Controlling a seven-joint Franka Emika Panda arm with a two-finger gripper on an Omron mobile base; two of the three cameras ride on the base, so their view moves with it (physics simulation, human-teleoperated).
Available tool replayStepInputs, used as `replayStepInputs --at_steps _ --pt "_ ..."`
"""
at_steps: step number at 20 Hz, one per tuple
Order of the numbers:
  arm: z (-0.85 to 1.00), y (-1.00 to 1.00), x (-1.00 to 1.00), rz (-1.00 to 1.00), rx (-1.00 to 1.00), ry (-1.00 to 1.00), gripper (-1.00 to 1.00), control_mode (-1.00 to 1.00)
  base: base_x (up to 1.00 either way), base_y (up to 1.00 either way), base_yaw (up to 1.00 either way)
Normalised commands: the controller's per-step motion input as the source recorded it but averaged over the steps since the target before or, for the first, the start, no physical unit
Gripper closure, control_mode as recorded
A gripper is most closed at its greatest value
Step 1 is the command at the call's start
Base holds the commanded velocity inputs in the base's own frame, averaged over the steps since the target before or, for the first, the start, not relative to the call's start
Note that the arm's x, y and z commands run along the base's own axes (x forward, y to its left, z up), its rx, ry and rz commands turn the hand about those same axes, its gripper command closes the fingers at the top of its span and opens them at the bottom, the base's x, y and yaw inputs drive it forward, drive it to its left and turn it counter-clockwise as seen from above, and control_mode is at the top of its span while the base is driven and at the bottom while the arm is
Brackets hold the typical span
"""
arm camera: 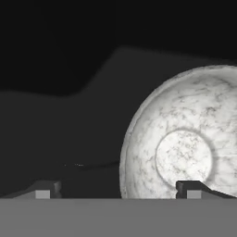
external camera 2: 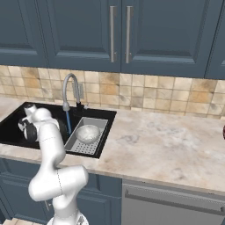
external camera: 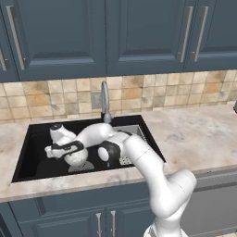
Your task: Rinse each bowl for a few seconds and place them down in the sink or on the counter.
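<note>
End effector (arm camera: pixel 118 190) spread wide above sink (arm camera: pixel 60 129), one fingertip (arm camera: pixel 192 189) over the bowl (arm camera: pixel 185 139).

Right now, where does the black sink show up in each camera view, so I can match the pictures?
Left base view: sink at centre-left, recessed in the counter, the arm reaching into it.
Right base view: sink at the left edge, mid-height.
Hand view: sink is the dark surface behind the bowl.
Shared landmark: the silver faucet at the sink's back rim in both base views.
</note>
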Motion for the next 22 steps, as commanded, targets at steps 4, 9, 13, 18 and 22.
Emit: replayStepInputs --at_steps 4,9,13,18,22 --pt "0.36 0.10 -0.04 -0.02 -0.06 -0.05 -1.00 -1.00 0.00 0.00 0.00" --pt "0.41 0.08 -0.11 -0.02 -0.07 -0.08 -1.00 -1.00 0.00 0.00 0.00" --pt "0.48 0.03 -0.16 -0.01 -0.07 -0.10 -1.00 -1.00 0.00 0.00 0.00" --pt "0.54 0.00 -0.21 0.00 -0.06 -0.08 -1.00 -1.00 0.00 0.00 0.00" --pt "0.53 0.00 -0.26 0.00 -0.06 -0.08 -1.00 -1.00 0.00 0.00 0.00"
